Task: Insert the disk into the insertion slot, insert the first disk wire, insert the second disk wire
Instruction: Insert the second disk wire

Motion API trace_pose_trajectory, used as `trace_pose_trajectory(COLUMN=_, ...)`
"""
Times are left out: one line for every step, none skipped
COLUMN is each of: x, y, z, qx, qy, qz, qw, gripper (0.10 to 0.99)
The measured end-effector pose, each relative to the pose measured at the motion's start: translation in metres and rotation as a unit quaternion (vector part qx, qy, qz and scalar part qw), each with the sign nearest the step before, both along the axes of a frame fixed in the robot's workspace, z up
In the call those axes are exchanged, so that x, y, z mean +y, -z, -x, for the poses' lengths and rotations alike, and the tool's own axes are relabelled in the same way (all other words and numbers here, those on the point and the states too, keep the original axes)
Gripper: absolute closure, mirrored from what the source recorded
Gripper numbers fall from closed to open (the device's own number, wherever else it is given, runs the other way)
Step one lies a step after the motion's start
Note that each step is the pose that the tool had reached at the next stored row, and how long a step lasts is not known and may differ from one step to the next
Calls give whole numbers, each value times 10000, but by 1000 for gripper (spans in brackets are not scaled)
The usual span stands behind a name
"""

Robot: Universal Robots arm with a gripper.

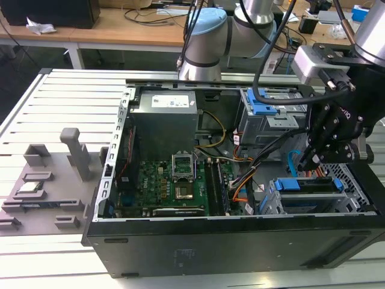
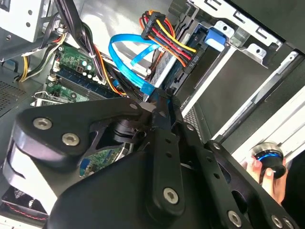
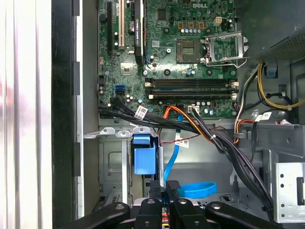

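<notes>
In both wrist views the gripper (image 2: 159, 102) has its jaws pressed nearly together, pinching the end of a blue wire (image 2: 126, 59) just beside the disk (image 3: 144, 160), which sits in its slot (image 1: 313, 195) at the case's corner. The second wrist view adds a hand (image 2: 267, 174) on a round knob (image 2: 267, 156); the exterior view shows the motherboard (image 1: 171, 183).

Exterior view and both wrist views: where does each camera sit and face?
Exterior view: off the arm, above the open computer case; arm and gripper at its right.
First wrist view: on the arm, facing down at the motherboard; gripper in frame.
Second wrist view: beside the gripper, facing the blue cable.
Shared: gripper, blue cable.
</notes>
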State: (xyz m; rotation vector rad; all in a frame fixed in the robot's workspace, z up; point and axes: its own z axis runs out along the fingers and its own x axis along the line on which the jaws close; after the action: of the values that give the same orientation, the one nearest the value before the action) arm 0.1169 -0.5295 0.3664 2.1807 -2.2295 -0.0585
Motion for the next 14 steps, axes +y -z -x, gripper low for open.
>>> trace_pose_trajectory(x=0, y=0, z=0, qx=0, qy=0, qz=0, qw=10000, gripper=925)
trace_pose_trajectory(x=0, y=0, z=0, qx=0, qy=0, qz=0, qw=10000, gripper=925)
trace_pose_trajectory(x=0, y=1, z=0, qx=0, qy=0, qz=0, qw=10000, gripper=925)
trace_pose_trajectory(x=0, y=1, z=0, qx=0, qy=0, qz=0, qw=10000, gripper=925)
trace_pose_trajectory(x=0, y=1, z=0, qx=0, qy=0, qz=0, qw=10000, gripper=925)
trace_pose_trajectory(x=0, y=2, z=0, qx=0, qy=0, qz=0, qw=10000, gripper=925)
trace_pose_trajectory(x=0, y=4, z=-8, qx=0, qy=0, qz=-1, qw=10000, gripper=925)
trace_pose_trajectory(x=0, y=3, z=-22, qx=0, qy=0, qz=0, qw=10000, gripper=925)
trace_pose_trajectory(x=-2, y=12, z=-70, qx=0, qy=0, qz=0, qw=10000, gripper=925)
trace_pose_trajectory(x=-4, y=20, z=-84, qx=0, qy=0, qz=0, qw=10000, gripper=925)
trace_pose_trajectory(x=-6, y=25, z=-90, qx=0, qy=0, qz=0, qw=10000, gripper=925)
trace_pose_trajectory(x=-7, y=28, z=-93, qx=0, qy=0, qz=1, qw=10000, gripper=925)
trace_pose_trajectory(x=-11, y=35, z=-93, qx=0, qy=1, qz=0, qw=10000, gripper=925)
trace_pose_trajectory(x=-16, y=40, z=-95, qx=0, qy=1, qz=-1, qw=10000, gripper=925)
